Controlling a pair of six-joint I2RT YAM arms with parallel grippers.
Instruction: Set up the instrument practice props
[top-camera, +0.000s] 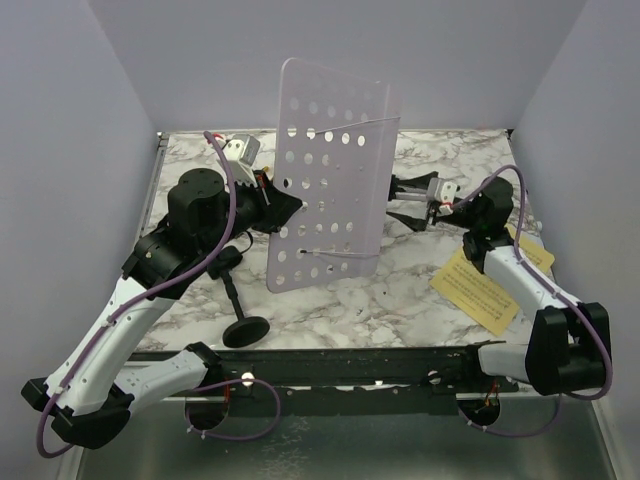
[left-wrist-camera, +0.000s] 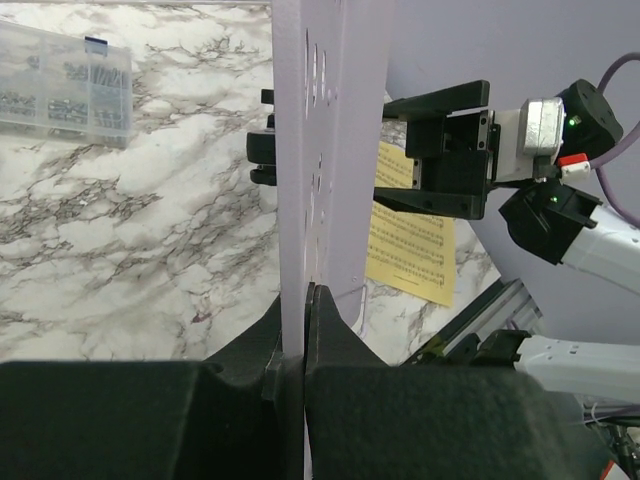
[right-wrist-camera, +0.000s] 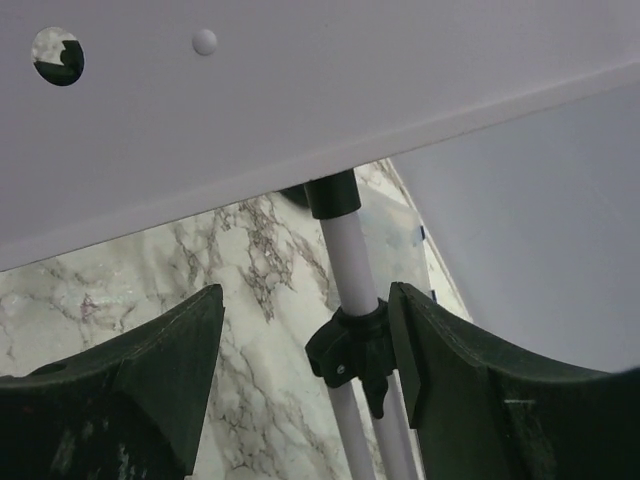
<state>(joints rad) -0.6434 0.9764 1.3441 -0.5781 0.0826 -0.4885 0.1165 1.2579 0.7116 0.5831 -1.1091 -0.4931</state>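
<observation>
Starting at the left, the short mic stand (top-camera: 238, 312) sits on its round base near the front rail (top-camera: 350, 365), just beside the left arm. Whether the microphone is fitted cannot be told. The left pincer (left-wrist-camera: 305, 300) is pressed together on the side edge of the lilac music stand (top-camera: 335, 170), holding its punched panel upright over mid-surface. The right pincer (right-wrist-camera: 305, 310) is spread, jaws either side of the white tripod pole (right-wrist-camera: 350, 260) beneath the panel, not gripping it. Yellow sheet-music pages (top-camera: 478, 290) lie flat on the surface (top-camera: 400, 290) at right, beside the right arm.

Assessment: early stage. The stand is not shown resting on its own legs, and the pages are unplaced.

Clearance: open marble lies in front of the panel. The side walls are close to both arms. The clear box (left-wrist-camera: 65, 85) sits well apart from the panel.
</observation>
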